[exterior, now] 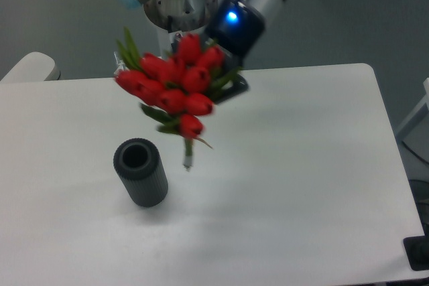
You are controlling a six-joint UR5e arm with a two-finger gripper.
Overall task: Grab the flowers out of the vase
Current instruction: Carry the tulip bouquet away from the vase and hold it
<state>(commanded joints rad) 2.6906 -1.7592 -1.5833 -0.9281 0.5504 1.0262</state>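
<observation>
While the gripper (224, 85) stays mostly hidden behind the blooms, its jaws seem clamped on the flowers (175, 90), which hang in the air, stems pointing down, clear of the vase (140, 172) to its right above the table (301, 165).

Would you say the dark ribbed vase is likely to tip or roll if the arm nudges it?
The vase looks short, wide and thick-walled, so it probably resists tipping. Now empty, it may slide on the smooth table. If toppled, its cylindrical shape would likely roll.
</observation>
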